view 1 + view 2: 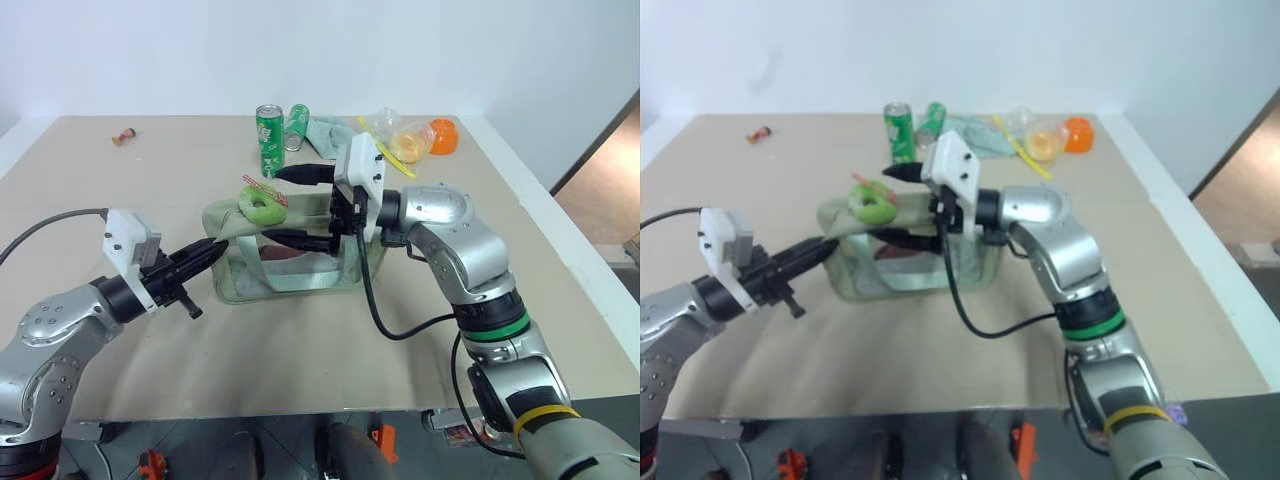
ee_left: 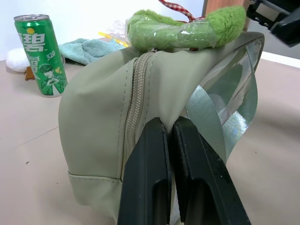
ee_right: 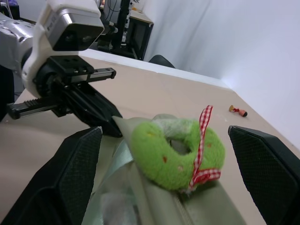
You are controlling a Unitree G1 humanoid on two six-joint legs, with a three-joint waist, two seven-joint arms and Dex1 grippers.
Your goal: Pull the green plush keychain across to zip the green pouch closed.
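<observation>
fuzzy ring keychain point(image 3: 176, 152) atop smooth boxy pouch point(image 2: 103, 122) | left gripper point(image 2: 171, 136) pinching pouch fabric — right gripper point(image 3: 173, 164) spread

The left gripper point(image 1: 212, 253) reaches in level from the left, its two black fingers point(image 2: 150, 178) pressed together and pinching the end fabric of the green pouch point(image 1: 300, 270). The right gripper point(image 1: 300, 205) points leftward over the pouch, its fingers point(image 3: 75, 173) spread wide, one above the pouch top, one lower.
</observation>
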